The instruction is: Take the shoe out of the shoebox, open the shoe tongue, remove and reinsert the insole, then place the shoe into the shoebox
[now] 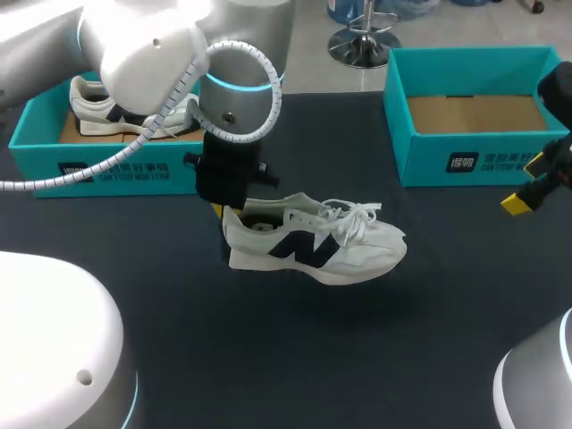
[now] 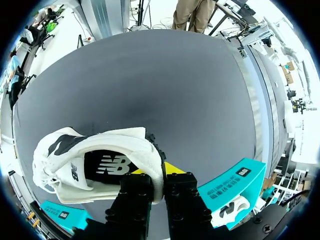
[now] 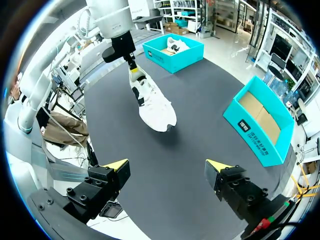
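Left claw (image 2: 156, 173) clamps the white shoe (image 1: 313, 241) by its heel above the desk (image 1: 268, 357); right claw (image 3: 167, 167) gapes wide, empty.

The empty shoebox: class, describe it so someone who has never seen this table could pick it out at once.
On the dark table, two teal shoeboxes stand along the far edge. The empty shoebox is the one on the robot's right. Unlike the left shoebox, which holds a white shoe, it shows only bare brown cardboard.
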{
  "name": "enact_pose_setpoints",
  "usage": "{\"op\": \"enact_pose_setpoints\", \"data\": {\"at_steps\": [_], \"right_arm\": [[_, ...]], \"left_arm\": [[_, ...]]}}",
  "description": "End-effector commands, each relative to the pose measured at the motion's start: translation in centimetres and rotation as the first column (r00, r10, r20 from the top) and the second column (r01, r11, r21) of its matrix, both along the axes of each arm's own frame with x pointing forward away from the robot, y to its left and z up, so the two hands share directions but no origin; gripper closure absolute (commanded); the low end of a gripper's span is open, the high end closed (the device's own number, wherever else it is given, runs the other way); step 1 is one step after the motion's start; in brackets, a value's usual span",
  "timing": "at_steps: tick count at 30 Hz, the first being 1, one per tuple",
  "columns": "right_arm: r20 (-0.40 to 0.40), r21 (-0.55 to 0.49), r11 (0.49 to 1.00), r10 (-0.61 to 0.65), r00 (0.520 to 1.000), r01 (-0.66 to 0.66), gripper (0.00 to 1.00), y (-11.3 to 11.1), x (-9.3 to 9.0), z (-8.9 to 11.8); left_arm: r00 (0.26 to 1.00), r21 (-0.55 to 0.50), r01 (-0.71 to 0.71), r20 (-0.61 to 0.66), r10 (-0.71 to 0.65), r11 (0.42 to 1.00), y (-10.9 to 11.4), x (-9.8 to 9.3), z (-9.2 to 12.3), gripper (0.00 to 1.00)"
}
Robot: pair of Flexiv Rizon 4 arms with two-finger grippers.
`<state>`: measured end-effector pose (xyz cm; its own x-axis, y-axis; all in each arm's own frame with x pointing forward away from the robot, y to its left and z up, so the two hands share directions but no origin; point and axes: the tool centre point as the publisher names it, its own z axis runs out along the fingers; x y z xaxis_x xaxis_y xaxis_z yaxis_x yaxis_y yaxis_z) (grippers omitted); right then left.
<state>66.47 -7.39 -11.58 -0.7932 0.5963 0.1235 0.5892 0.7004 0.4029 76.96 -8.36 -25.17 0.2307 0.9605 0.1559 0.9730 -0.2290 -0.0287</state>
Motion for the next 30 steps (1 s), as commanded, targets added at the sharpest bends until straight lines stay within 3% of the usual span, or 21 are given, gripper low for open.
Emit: {"op": "enact_pose_setpoints", "data": {"at_steps": [1, 14, 25, 26, 27, 28, 29, 30], "right_arm": [[-0.005, -0.002, 1.0, 0.001, 1.0, -0.001, 0.0, 0.1, 0.3, 0.0], [-0.005, -0.002, 1.0, 0.001, 1.0, -0.001, 0.0, 0.1, 0.3, 0.0], [-0.005, -0.002, 1.0, 0.001, 1.0, -0.001, 0.0, 0.1, 0.3, 0.0], [-0.005, -0.002, 1.0, 0.001, 1.0, -0.001, 0.0, 0.1, 0.3, 0.0], [-0.005, -0.002, 1.0, 0.001, 1.0, -0.001, 0.0, 0.1, 0.3, 0.0], [-0.005, -0.002, 1.0, 0.001, 1.0, -0.001, 0.0, 0.1, 0.3, 0.0], [-0.005, -0.002, 1.0, 0.001, 1.0, -0.001, 0.0, 0.1, 0.3, 0.0], [-0.005, -0.002, 1.0, 0.001, 1.0, -0.001, 0.0, 0.1, 0.3, 0.0]], "left_arm": [[1.0, 0.003, -0.013, -0.008, 0.013, 1.0, -0.2, 0.0, -2.4, 1.0], [0.994, 0.061, -0.096, -0.045, 0.099, 0.993, 0.1, -0.4, -8.4, 1.0], [0.991, 0.092, -0.116, -0.056, 0.121, 0.989, 0.0, -0.4, -10.3, 0.98], [0.991, 0.092, -0.115, -0.056, 0.12, 0.989, 0.1, -0.5, -10.3, 0.8], [0.992, 0.094, -0.111, -0.052, 0.116, 0.989, 0.1, -0.5, -10.2, 0.54], [0.992, 0.098, -0.112, -0.052, 0.118, 0.989, 0.1, -0.6, -10.1, 0.11], [0.992, 0.098, -0.113, -0.052, 0.119, 0.989, 0.2, -0.6, -10.0, 0.0], [0.992, 0.097, -0.113, -0.052, 0.118, 0.989, 0.3, -0.7, -9.8, 0.0]]}}
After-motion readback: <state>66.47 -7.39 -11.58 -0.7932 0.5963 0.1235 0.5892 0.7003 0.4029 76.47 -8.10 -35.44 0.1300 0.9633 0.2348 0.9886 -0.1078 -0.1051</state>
